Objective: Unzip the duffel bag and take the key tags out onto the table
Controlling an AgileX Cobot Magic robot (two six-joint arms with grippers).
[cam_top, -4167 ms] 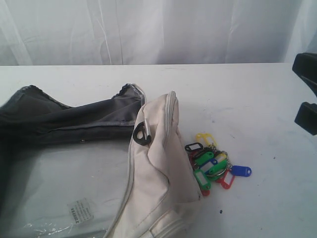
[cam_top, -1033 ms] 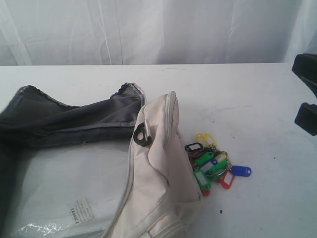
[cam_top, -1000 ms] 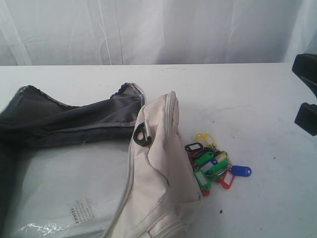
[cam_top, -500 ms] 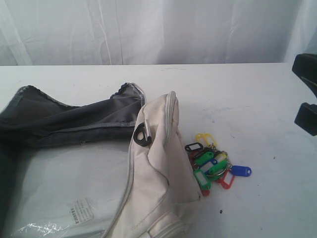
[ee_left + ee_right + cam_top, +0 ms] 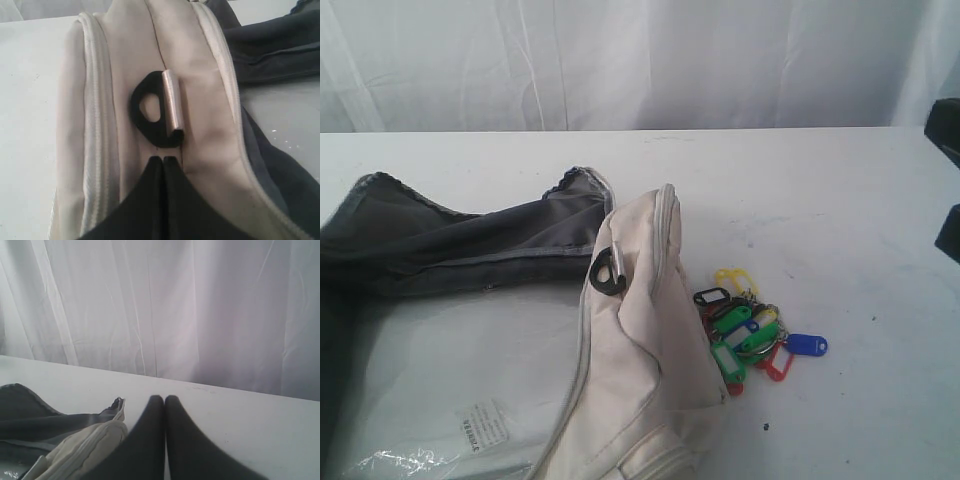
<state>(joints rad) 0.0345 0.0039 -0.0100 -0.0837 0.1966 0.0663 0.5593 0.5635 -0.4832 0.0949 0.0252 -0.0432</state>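
The duffel bag (image 5: 645, 340) lies unzipped at the left front of the table (image 5: 820, 190), its dark grey lining (image 5: 450, 250) spread open. The key tags (image 5: 748, 330) lie in a bunch on the table, touching the bag's right side. In the left wrist view my left gripper (image 5: 163, 159) is shut and empty, its tips just short of the bag's black D-ring (image 5: 147, 117) on the cream fabric. In the right wrist view my right gripper (image 5: 164, 399) is shut and empty above bare table, the bag (image 5: 82, 447) off to one side. The key tags show in neither wrist view.
A white curtain (image 5: 640, 60) hangs behind the table's far edge. Clear plastic with a printed label (image 5: 485, 425) lies inside the open bag. Dark parts of the right arm (image 5: 950, 232) show at the right edge.
The dark parts of the right arm have drawn back toward the right edge of the exterior view. The bag and the key tags have not moved.
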